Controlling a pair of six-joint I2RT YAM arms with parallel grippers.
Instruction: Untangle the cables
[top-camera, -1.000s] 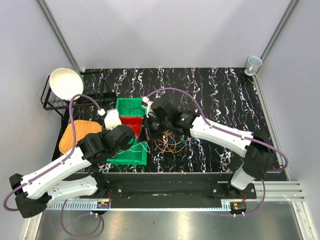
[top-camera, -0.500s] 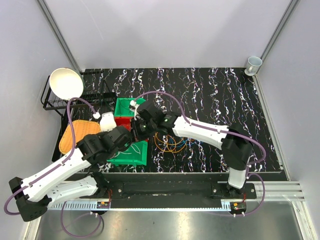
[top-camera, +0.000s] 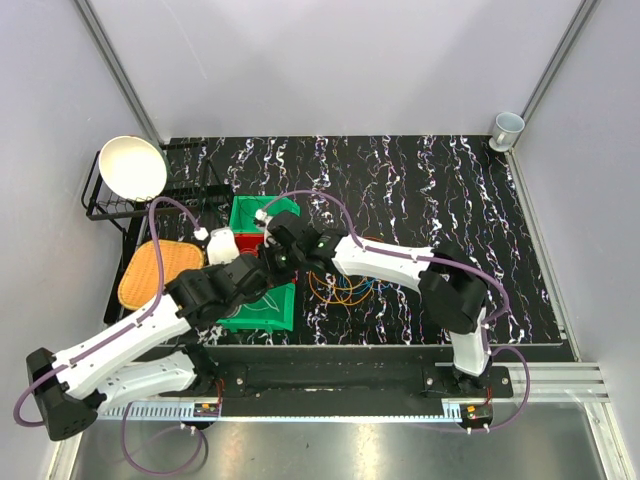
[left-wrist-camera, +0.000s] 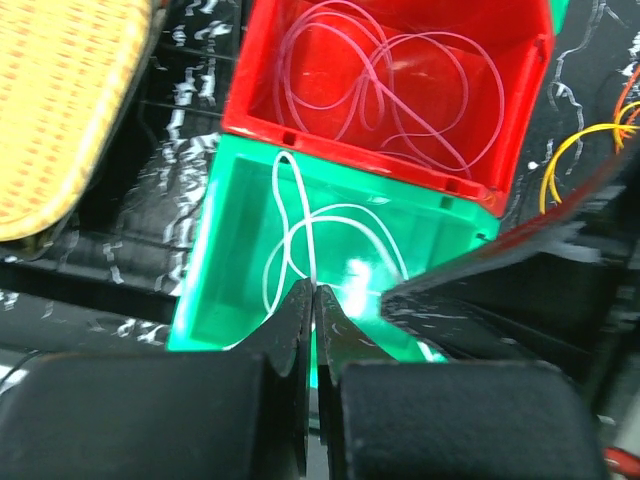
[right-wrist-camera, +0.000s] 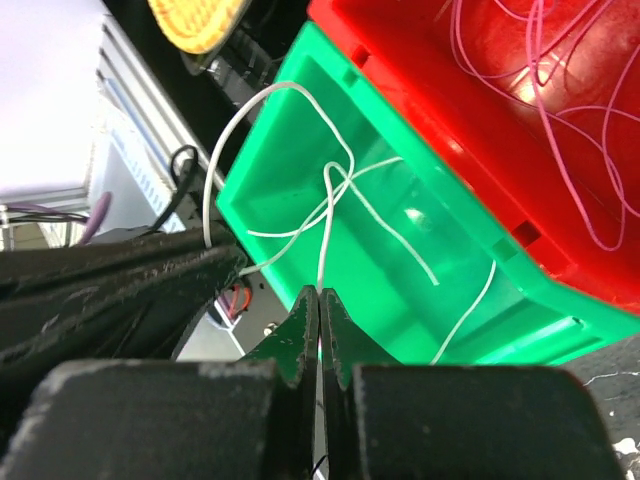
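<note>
The right gripper (right-wrist-camera: 320, 292) and left gripper (left-wrist-camera: 312, 290), jaws pressed together, each pinch 1 pale cable (right-wrist-camera: 330, 200) looping over the near green bin (left-wrist-camera: 215, 250), with a thin coiled cable (left-wrist-camera: 372, 88) in the red bin (left-wrist-camera: 350, 150) just beyond and orange and yellow cables (top-camera: 338, 290) on the table (top-camera: 450, 200) to the right.

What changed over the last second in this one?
The right arm folded leftward, carrying the right gripper from beside the loose cables to over the green bin, close to the left gripper, which barely shifted. Both stayed shut, pinching the same pale cable. Nothing else moved.
</note>
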